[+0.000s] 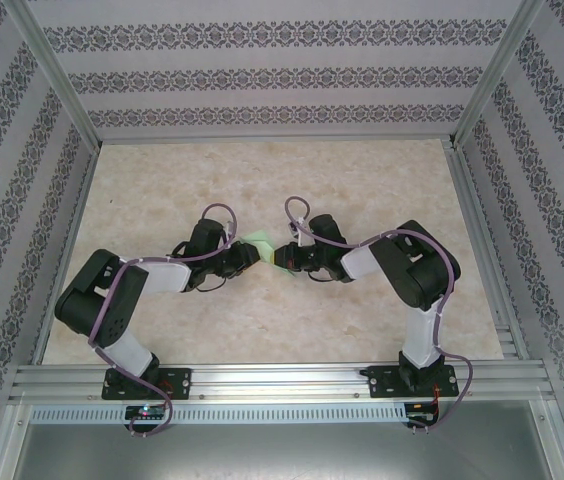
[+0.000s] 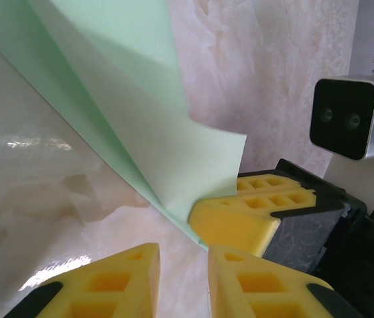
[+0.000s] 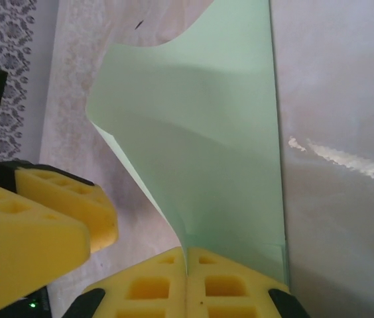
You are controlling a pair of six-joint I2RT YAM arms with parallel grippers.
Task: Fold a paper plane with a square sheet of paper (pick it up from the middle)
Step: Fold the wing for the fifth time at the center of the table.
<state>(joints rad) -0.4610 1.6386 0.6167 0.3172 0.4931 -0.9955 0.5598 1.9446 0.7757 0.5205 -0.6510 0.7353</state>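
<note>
At mid-table, the right gripper (image 3: pixel 187 275) pinched the paper (image 3: pixel 200 152) tight; the left gripper (image 2: pixel 183 281) stood slightly apart, empty.

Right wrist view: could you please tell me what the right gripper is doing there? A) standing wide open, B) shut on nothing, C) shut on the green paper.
C: the right gripper is shut, with the green paper pinched in its seam.

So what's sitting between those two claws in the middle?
A bent pale-green sheet of paper spans the gap between left gripper and right gripper, seen from the top view.
</note>
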